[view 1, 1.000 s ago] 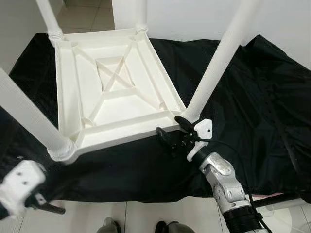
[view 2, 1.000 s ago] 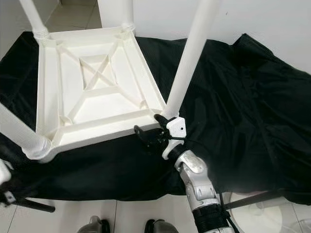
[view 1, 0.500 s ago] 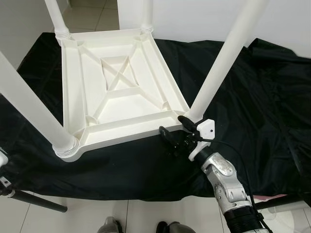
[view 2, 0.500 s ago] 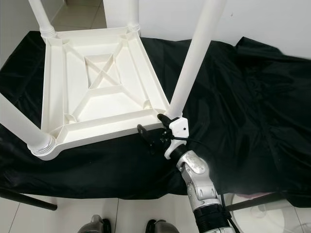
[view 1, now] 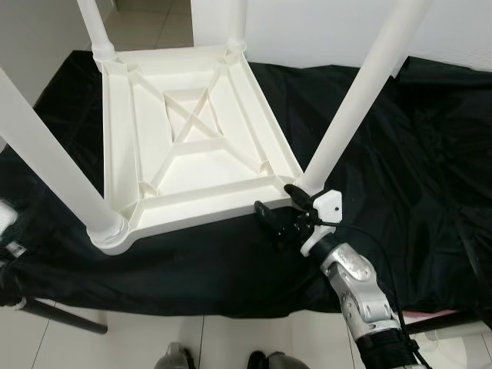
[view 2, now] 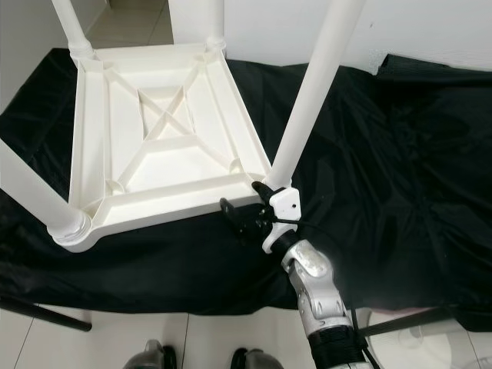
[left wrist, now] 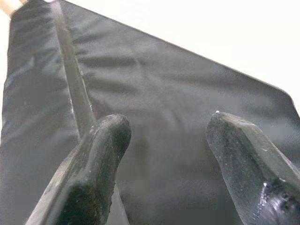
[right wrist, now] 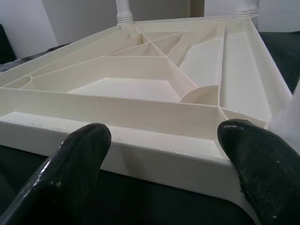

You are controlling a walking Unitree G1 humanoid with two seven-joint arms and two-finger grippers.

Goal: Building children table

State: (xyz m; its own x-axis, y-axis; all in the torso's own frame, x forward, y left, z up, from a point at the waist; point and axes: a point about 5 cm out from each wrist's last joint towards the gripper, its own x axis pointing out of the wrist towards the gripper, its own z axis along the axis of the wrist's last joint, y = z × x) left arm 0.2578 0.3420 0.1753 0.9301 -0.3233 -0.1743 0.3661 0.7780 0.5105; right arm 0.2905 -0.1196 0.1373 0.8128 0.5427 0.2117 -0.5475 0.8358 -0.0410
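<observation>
On a black cloth [view 1: 415, 154] lies the white table [view 1: 192, 146], upside down, its four legs pointing up. Just at its near edge, beside the near right leg [view 1: 354, 100], sits the right tool [view 1: 280, 209], fingers spread, one at the rim's corner and one lower along the rim. Left tool [left wrist: 166, 140] is spread too, facing the cloth, well apart from the table.

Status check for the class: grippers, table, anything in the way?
Right gripper open at upturned white table's near rim. Left gripper open over black cloth. Four legs fitted. No obstruction seen.
</observation>
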